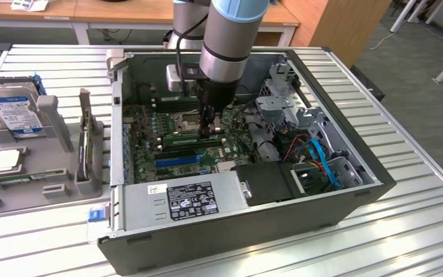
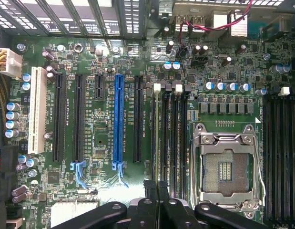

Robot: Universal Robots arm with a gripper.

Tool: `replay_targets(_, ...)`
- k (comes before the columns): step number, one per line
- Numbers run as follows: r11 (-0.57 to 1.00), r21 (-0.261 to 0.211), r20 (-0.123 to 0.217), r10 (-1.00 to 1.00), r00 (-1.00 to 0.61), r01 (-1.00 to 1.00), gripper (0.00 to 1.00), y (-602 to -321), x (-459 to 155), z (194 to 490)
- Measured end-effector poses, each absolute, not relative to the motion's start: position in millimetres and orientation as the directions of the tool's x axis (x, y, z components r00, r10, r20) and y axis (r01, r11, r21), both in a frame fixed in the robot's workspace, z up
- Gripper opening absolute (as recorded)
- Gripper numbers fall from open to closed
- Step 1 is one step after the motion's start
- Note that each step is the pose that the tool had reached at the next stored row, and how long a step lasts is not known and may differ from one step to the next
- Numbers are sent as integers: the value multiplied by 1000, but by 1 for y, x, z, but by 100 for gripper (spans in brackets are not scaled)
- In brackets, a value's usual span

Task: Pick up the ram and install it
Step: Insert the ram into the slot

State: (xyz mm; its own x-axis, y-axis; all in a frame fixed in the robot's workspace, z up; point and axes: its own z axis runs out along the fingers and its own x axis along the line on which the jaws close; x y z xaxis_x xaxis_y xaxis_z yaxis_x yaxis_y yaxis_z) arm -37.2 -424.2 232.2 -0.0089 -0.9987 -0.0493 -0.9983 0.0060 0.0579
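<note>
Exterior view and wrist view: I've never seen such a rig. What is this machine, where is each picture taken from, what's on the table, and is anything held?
The machine is one robot arm ending in a claw. The exterior view comes from a camera off the arm: it shows a slatted metal table with an open computer case lying on it. At the exterior view's left, a grey tray carries a hard drive with a blue label and a square processor chip. The wrist view comes from a camera on the arm, looking down at the motherboard, with its long slots and empty processor socket. The claw is shut, inside the case above the memory slots. Whether it grips the ram I cannot tell.
</note>
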Motion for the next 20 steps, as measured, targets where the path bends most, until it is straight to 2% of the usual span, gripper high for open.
replay_targets(20, 6, 58, -49, -999, -9, -998, 11, -423, -37, 231)
